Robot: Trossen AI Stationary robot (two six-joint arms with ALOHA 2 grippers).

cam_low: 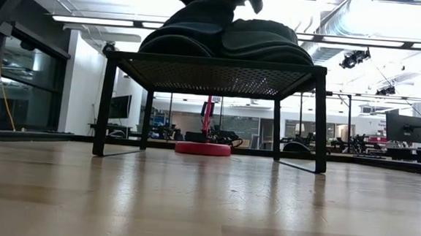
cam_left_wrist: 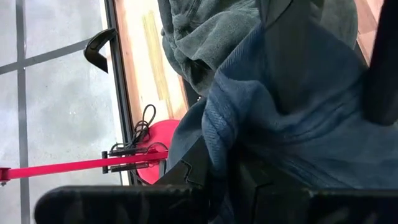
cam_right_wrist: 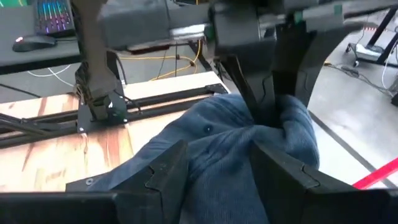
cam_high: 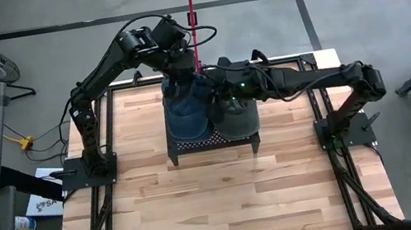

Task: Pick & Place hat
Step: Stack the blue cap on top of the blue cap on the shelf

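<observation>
Both arms are dark, almost black, made of long tubes with chunky joints. Black cables loop along them. The right arm (cam_high: 300,78) has a tiny green light. The fingers (cam_right_wrist: 155,171) are flat, black and notched.

Left tool (cam_left_wrist: 233,177) pinching blue hat (cam_left_wrist: 280,130) beside grey hat (cam_left_wrist: 205,31)

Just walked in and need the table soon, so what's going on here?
Two robot arms are working over a black mesh stand holding a blue hat and a dark green hat. The left end effector is shut on the blue hat's far edge. The right end effector sits open over the same hat.
</observation>
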